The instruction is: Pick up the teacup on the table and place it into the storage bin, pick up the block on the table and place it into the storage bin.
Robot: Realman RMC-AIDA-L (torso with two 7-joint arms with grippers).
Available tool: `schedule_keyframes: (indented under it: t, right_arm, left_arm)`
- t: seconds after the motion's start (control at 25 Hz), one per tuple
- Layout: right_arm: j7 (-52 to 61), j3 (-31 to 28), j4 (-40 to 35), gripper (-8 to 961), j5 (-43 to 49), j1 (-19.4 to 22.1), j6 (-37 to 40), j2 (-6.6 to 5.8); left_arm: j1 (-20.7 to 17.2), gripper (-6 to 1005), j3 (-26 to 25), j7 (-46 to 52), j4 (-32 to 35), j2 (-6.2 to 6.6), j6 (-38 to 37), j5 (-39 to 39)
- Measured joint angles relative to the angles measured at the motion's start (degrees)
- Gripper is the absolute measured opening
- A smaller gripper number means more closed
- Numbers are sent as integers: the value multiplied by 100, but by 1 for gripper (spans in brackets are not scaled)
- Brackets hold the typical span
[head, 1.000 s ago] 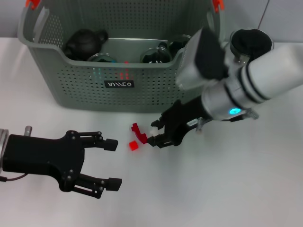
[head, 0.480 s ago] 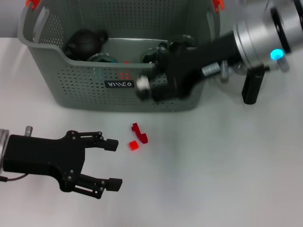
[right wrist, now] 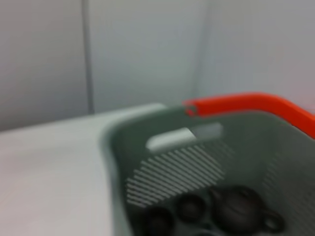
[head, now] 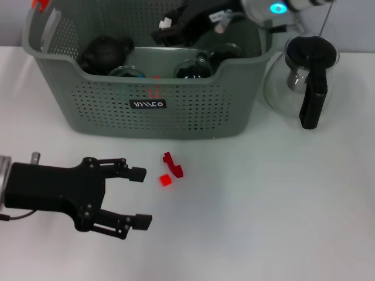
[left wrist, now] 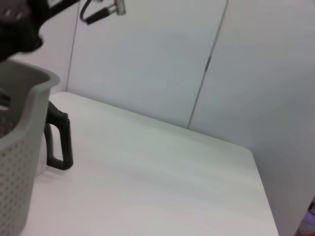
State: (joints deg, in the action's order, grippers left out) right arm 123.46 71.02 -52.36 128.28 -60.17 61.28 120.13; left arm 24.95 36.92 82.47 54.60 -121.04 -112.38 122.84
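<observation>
Left gripper (head: 136, 196), black two-finger pincer, sits low at the left of the white table (head: 263, 222), fingers spread wide, nothing between them.

Just to its right lie two small red plastic pieces: a tiny red cube (head: 166, 180) and a hooked red block (head: 173, 164), side by side, on the table in front of the storage bin (head: 146, 105) — the large grey-green perforated plastic basket with orange-red handle clips. Hooked piece's long axis runs roughly away from us, slightly tilted.

Key relation: the red pieces sit just off our left fingertips, toward the right and a bit further out; the left arm is far nearer than the right.

Inside the bin: dark round teapot (head: 105, 51) and glass-rimmed cups (head: 192, 68).

Right gripper (head: 167, 26) is up over the bin's back wall; we cannot tell its finger state.

Glass carafe with black handle (head: 304, 82) stands right of the bin.
</observation>
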Motion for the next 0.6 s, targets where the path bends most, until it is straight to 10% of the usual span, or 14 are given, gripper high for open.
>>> schedule_keyframes:
  t: [0.6]
  right_arm:
    - [255, 54, 322, 750, 393, -184, -668, 11]
  left_arm:
    - [39, 931, -68, 1, 7, 37, 24, 30]
